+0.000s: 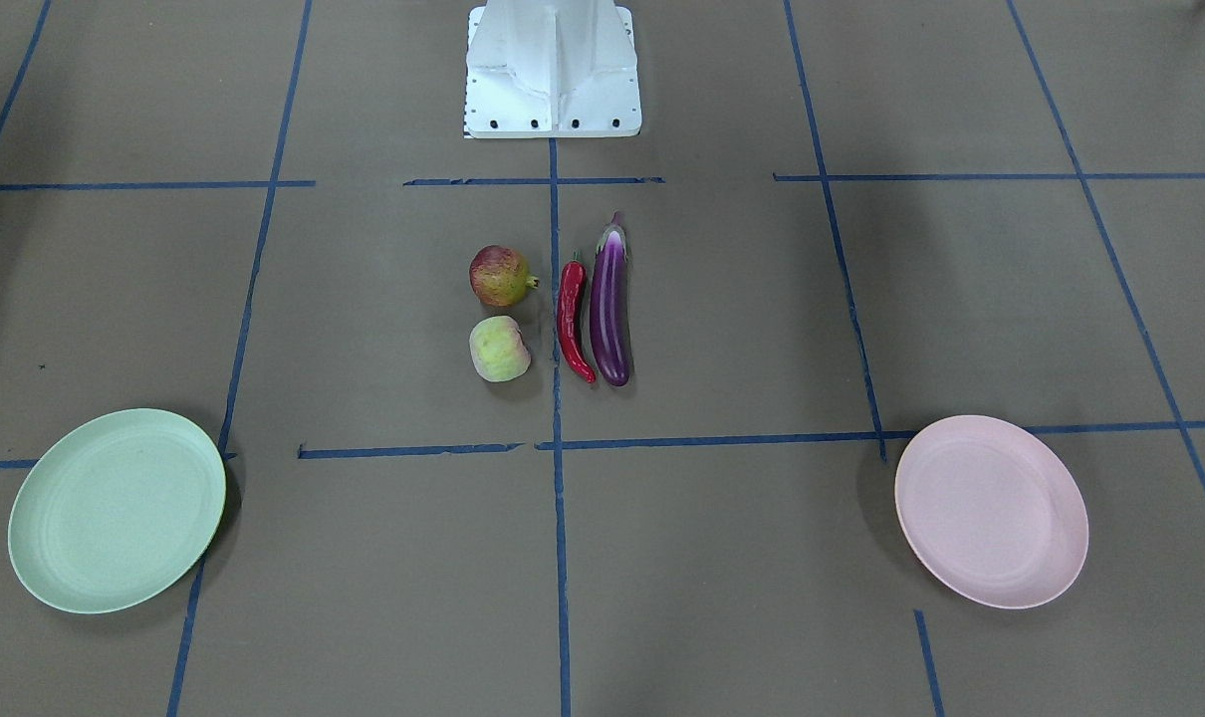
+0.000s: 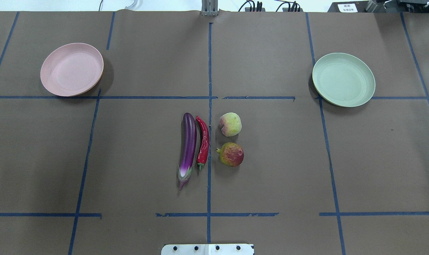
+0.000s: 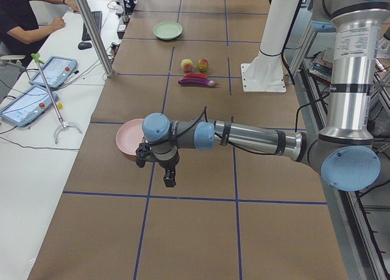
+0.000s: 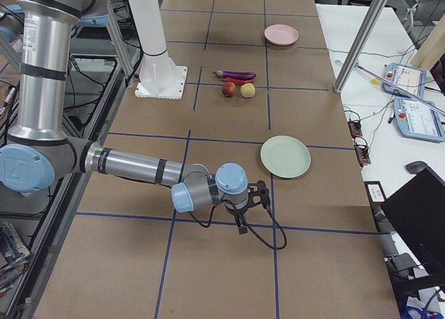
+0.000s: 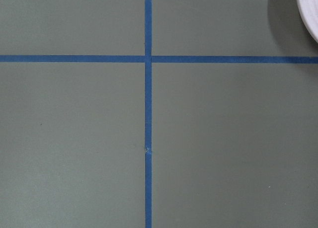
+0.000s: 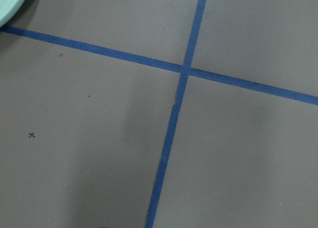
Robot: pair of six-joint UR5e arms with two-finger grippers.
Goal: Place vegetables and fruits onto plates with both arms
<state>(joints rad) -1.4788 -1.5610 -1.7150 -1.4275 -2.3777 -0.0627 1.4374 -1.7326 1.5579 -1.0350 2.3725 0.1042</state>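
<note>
The purple eggplant (image 2: 188, 147) and red chili pepper (image 2: 202, 140) lie side by side at the table's middle. The peach (image 2: 230, 124) and pomegranate (image 2: 231, 154) sit just to their right. The pink plate (image 2: 72, 69) is at the far left, the mint green plate (image 2: 343, 79) at the far right; both hold nothing. My left gripper (image 3: 169, 179) hangs beside the pink plate (image 3: 128, 140), seen only in the exterior left view. My right gripper (image 4: 241, 225) hangs near the mint plate (image 4: 285, 156), seen mainly in the exterior right view. I cannot tell whether either is open or shut.
The white base block (image 1: 553, 70) stands at the robot's edge of the table. Blue tape lines (image 2: 209, 106) divide the brown table cover. An operator (image 3: 24, 14) sits at a side desk with tablets (image 3: 53, 69). Metal posts (image 4: 361, 37) stand along the table's edge.
</note>
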